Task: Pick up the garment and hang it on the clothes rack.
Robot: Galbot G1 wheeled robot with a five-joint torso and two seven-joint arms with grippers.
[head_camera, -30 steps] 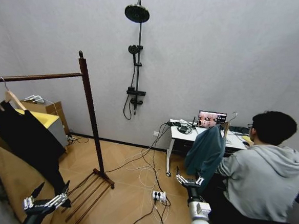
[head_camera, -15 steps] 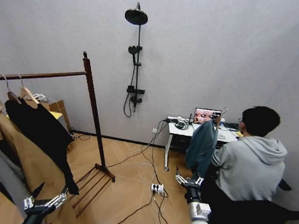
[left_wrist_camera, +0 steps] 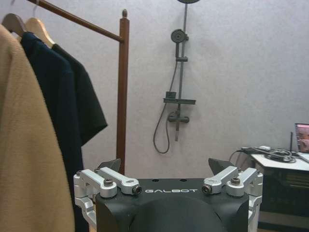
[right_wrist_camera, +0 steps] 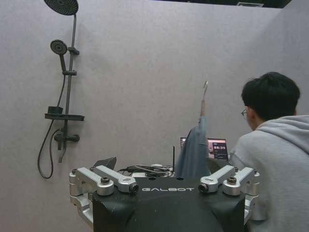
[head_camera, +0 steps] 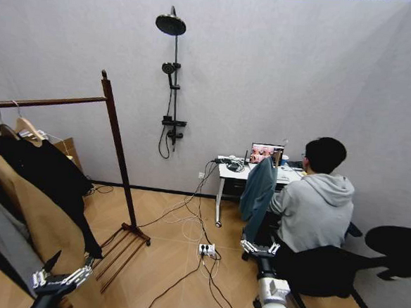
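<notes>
The black garment (head_camera: 45,174) hangs on a light wooden hanger (head_camera: 28,125) from the rail of the clothes rack (head_camera: 117,155), at nine o'clock in the head view, between a tan coat (head_camera: 38,223) and the rack's end post. The left gripper (head_camera: 71,263) hovers at seven o'clock, low and just beside the coats, jaws wide and empty. The right gripper (head_camera: 260,247) sits at five o'clock, jaws also spread and empty, well apart from the rack. A black shower fixture (head_camera: 171,88) is mounted on the wall at twelve o'clock.
</notes>
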